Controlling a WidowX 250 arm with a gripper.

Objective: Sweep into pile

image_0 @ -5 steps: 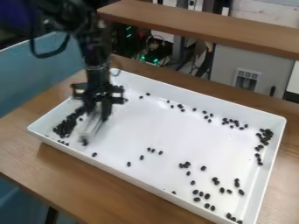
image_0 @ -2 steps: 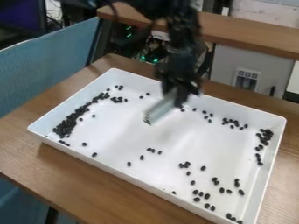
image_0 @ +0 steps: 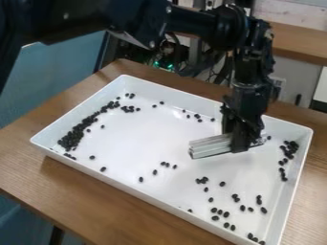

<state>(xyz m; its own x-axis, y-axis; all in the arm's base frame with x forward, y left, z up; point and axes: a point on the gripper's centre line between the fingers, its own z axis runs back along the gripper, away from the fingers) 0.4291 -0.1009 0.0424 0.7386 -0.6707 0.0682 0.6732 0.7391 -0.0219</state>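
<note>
Well inside the tray's edges [image_0: 182,97], pincer [image_0: 240,145] grips bar [image_0: 209,147].

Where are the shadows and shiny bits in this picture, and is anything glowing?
In the camera view, a soft shadow falls on the wooden table beside the white tray's near left corner; a pale shine shows on the tray's floor towards its far side; small green lights glow behind the table.
</note>
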